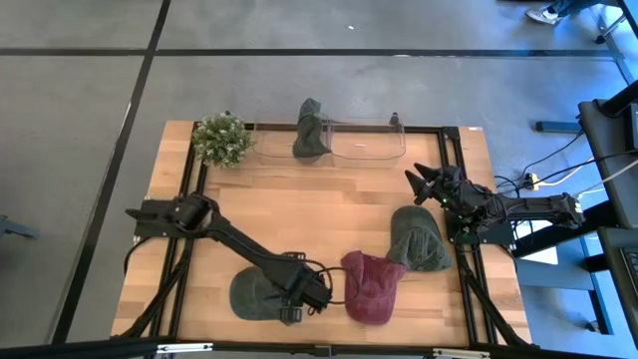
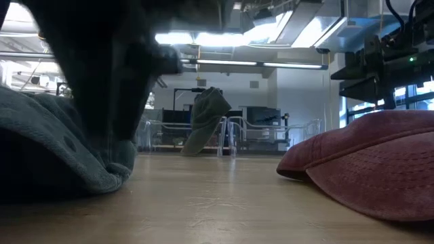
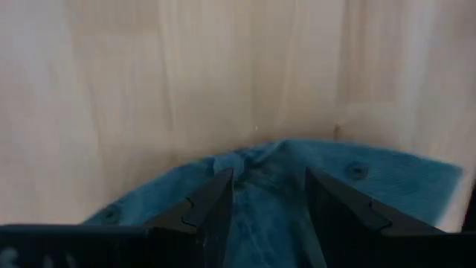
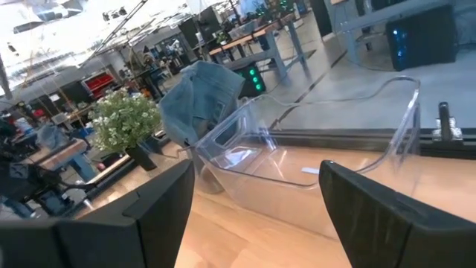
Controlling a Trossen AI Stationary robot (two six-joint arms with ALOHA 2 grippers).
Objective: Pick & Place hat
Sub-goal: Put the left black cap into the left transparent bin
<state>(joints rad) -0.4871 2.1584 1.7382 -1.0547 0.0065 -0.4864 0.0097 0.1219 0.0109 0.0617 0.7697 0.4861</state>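
Observation:
A dark green hat (image 1: 254, 294) lies flat near the table's near edge; it also shows in the low view (image 2: 54, 149) and the left wrist view (image 3: 364, 175). My left gripper (image 1: 299, 297) (image 3: 268, 179) is down on that hat's right part, open, with cloth between its fingers. A maroon hat (image 1: 374, 289) (image 2: 366, 163) lies just to its right. Another green hat (image 1: 419, 239) lies beyond that. My right gripper (image 1: 424, 184) (image 4: 256, 223) hovers open above the table's right side, touching nothing. My left gripper comes from above, pointing down, onto the green hat's crown cloth (image 3: 268, 190) near the hat's right edge. Its open fingers (image 3: 216, 201) stand on either side of a low ridge of cloth. The hat lies flat on the table.
A clear plastic bin (image 1: 364, 150) (image 4: 312, 149) stands at the far edge, with a fourth green hat (image 1: 311, 130) (image 2: 207, 118) (image 4: 201, 104) draped over its left wall. A small potted plant (image 1: 221, 140) (image 4: 126, 123) stands left of it. Bare wood lies mid-table.

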